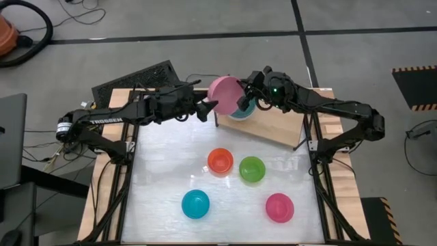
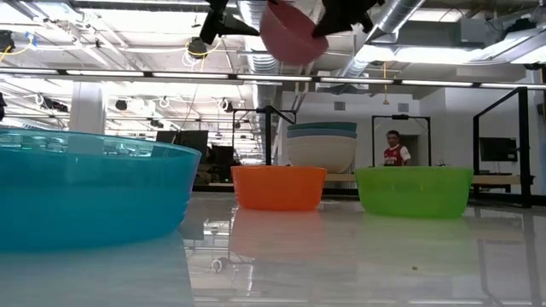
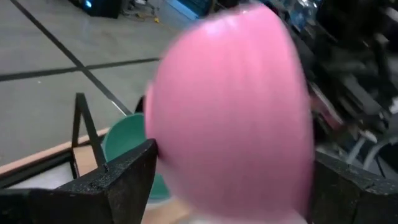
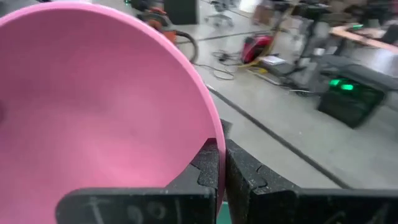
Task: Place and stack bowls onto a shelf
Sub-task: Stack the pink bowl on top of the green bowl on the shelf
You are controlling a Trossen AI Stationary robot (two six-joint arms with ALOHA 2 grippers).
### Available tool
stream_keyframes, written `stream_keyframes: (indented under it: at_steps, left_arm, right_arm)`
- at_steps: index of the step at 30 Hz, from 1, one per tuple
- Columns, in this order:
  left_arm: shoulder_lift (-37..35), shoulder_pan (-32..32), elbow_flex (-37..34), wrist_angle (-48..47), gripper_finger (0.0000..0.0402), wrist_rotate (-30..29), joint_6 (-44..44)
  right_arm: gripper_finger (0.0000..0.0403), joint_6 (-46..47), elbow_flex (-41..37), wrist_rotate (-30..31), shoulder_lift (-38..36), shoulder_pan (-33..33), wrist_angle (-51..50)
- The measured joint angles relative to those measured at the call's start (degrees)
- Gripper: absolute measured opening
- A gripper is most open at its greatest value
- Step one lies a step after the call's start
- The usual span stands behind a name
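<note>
Colour key, placed from the light-wood shelf board (image 1: 273, 126) on black wire legs. On it: a dark teal bowl nested in a white plastic bowl (image 2: 321, 151). Above its left end: a pale pink round plastic bowl (image 1: 224, 94), pinched between dark fingers (image 4: 208, 165). On the glossy white counter (image 1: 164, 171) before the shelf: orange-red bowl (image 1: 220, 160), lime green bowl (image 1: 252, 169), bright blue bowl (image 1: 195, 203), magenta-pink bowl (image 1: 279, 207).

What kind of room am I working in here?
Likely a robotics lab or open workshop: exposed ceiling ducts overhead, cables and taped lines across the concrete floor, black metal frames and a person behind.
</note>
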Motion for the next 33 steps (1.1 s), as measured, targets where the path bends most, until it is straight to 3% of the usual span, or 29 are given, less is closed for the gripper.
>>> stream_keyframes:
  at_steps: [4, 14, 21, 28, 33]
  left_arm:
    - [-1.02, 0.94, 0.02, -2.05, 0.0326, 0.77, 3.78]
    - [-4.48, 1.79, 0.11, -11.08, 0.0327, -1.44, 5.52]
    - [-5.24, 1.82, 0.09, -16.55, 0.0327, -1.77, 4.89]
    - [-5.22, 1.88, 0.09, -17.46, 0.0327, -1.84, 4.36]
    - [-5.22, 1.91, 0.09, -17.9, 0.0327, -1.86, 4.29]
  right_arm:
    - [0.0032, -0.12, -0.01, 2.05, 0.04, -0.68, -0.83]
    - [0.0032, 0.59, -0.02, 0.71, 0.0, -1.62, -3.71]
    - [0.0032, 10.03, -0.02, -0.28, 0.02, -6.19, -13.19]
    - [0.0032, 17.01, -0.06, -11.17, -0.05, -12.85, -19.0]
    - [0.0032, 17.23, -0.07, -11.98, -0.07, -13.91, -19.63]
